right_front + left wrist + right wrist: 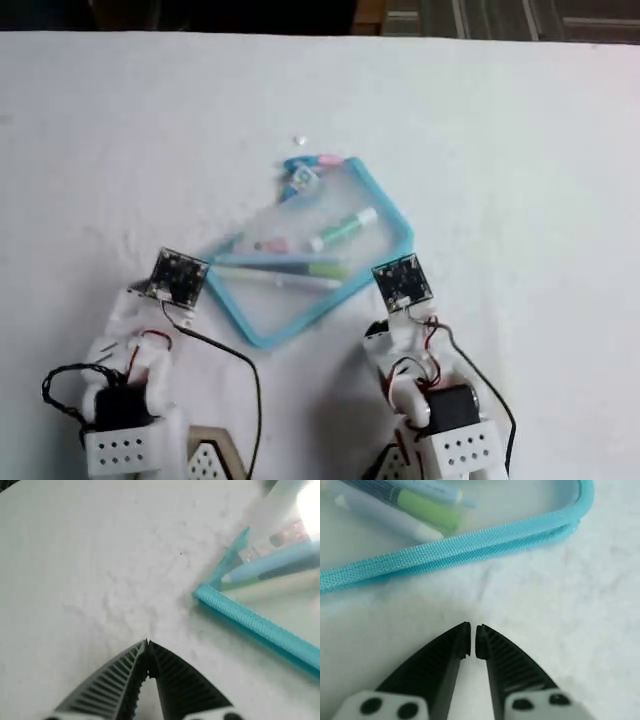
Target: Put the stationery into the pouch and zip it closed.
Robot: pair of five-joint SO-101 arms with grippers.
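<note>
Pouch: clear pouch (388,203) with a teal edge lies flat and askew on the table (520,150), between the two arms.
Contents: green marker (343,229) and several pens (290,268) appear to lie inside, seen through the clear face.
Far corner: small coloured pieces (298,178) sit clustered at the corner away from the arms. It cannot be told whether they are inside, outside, or part of the zip pull. One white speck (298,140) lies on the table just beyond them.
Closure: it cannot be told whether the zip is shut.
Left gripper (148,647): jaws are closed tip to tip and hold nothing. It is near the corner of the pouch on its own side, apart from it.
Right gripper (473,641): jaws are all but closed, with a hairline gap, and hold nothing. It is just short of the near edge, not touching.
Progress: loading is judged mostly done. What is left is to settle the corner cluster and confirm or finish the zipping.
Markings: no writing is readable on any item.
</note>
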